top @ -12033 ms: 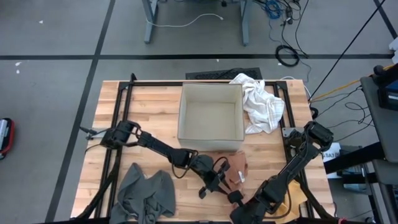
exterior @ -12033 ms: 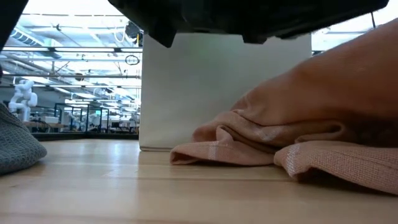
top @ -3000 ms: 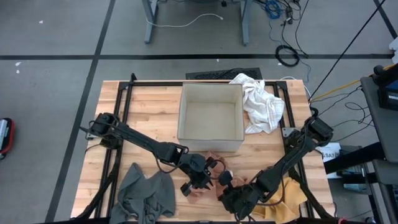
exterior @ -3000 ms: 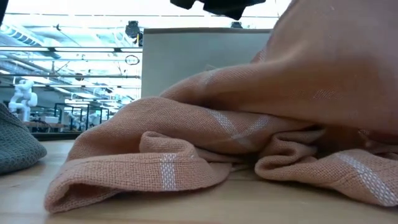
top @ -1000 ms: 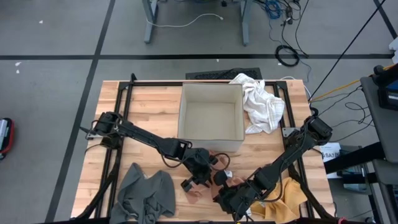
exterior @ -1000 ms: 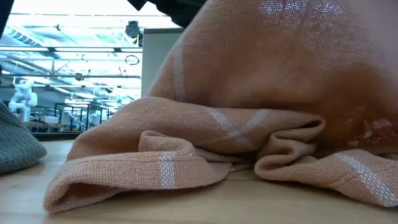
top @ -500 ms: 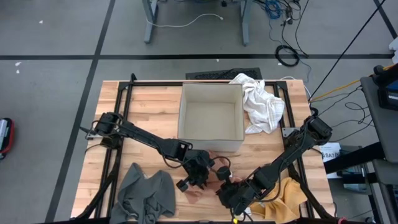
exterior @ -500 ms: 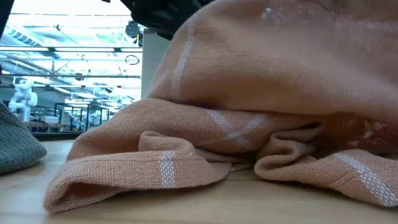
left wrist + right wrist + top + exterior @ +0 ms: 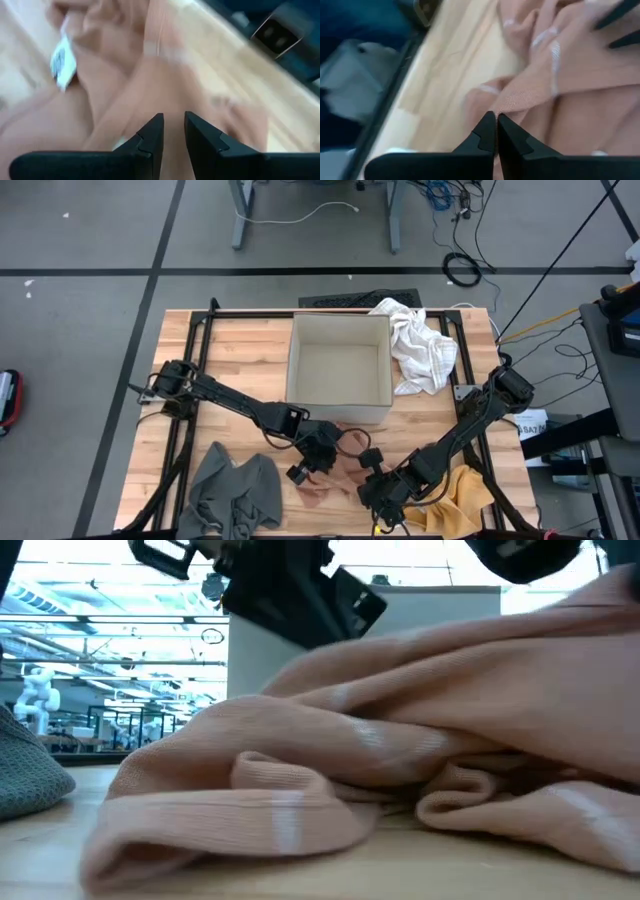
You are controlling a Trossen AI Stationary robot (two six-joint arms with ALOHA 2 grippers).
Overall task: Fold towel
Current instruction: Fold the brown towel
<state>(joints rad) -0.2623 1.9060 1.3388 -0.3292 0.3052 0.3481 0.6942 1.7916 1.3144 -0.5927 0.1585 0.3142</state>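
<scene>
Lying rumpled along the near edge of the wooden table, the salmon towel fills the low view with folds and pale stripes, a sight the high view partly hides: from above a good patch of it shows between and below the two arms at about six o'clock on the tabletop.

The right gripper sits at the near side of that cloth. Its own wrist view shows the fingers pressed together on a raised edge of the towel, pinching the fabric between them.

The left gripper is just beside it, toward nine o'clock. Its wrist view shows the fingers a narrow gap apart with the towel below and beyond them; a white label hangs from the cloth there, seen in no other view.

A grey cloth lies crumpled at seven o'clock, its edge also at the low view's margin, and a yellow cloth at five o'clock shows from above alone.

Farther back, the open cardboard box stands at the table's centre, with a white cloth heaped against it toward two o'clock.
</scene>
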